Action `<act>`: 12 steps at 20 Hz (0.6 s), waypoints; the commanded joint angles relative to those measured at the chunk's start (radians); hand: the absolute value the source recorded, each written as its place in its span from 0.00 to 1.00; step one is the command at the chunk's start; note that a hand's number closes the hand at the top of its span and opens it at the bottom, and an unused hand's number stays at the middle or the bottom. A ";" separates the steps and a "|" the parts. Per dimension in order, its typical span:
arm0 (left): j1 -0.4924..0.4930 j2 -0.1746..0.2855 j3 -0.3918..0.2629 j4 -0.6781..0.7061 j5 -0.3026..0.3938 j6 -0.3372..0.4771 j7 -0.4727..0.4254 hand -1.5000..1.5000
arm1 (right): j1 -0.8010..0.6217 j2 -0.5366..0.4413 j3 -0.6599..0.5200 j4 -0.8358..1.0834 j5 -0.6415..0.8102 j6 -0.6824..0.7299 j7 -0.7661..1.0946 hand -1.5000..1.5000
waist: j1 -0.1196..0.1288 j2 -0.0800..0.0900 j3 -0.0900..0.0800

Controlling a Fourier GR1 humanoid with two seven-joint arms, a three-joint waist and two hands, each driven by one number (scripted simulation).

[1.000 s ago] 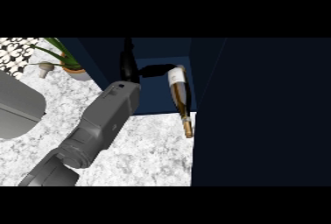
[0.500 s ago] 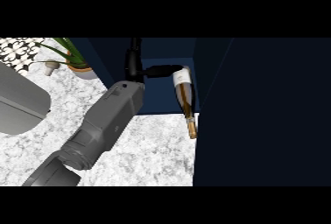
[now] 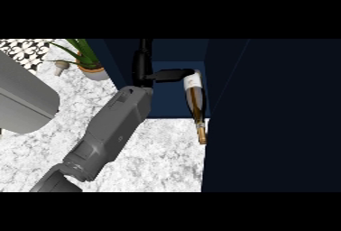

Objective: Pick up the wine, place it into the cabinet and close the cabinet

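The wine bottle [image 3: 195,101] has a white label and a golden neck. It lies on the floor of the dark blue cabinet [image 3: 173,49], base inside and neck sticking out of the open front. My left hand [image 3: 149,72] reaches up from a grey forearm that enters at lower left. Its black fingers [image 3: 174,73] curl onto the bottle's base. The cabinet's inside is dark and shows little. My right hand does not show.
The open cabinet door [image 3: 273,117] fills the right half of the view as a dark panel, just right of the bottle. A potted plant [image 3: 85,63] stands at the back left of the marble counter [image 3: 160,153]. A large grey shape [image 3: 23,97] lies at the left edge.
The hand and the bottle have shifted slightly right with the whole view. The plant has slid rightward in the view.
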 commanded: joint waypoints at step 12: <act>0.386 0.035 -0.143 -0.575 -0.054 0.036 0.118 0.00 | 0.054 -0.023 -0.004 -0.200 -0.057 -0.020 0.071 0.00 | 0.021 -0.007 0.000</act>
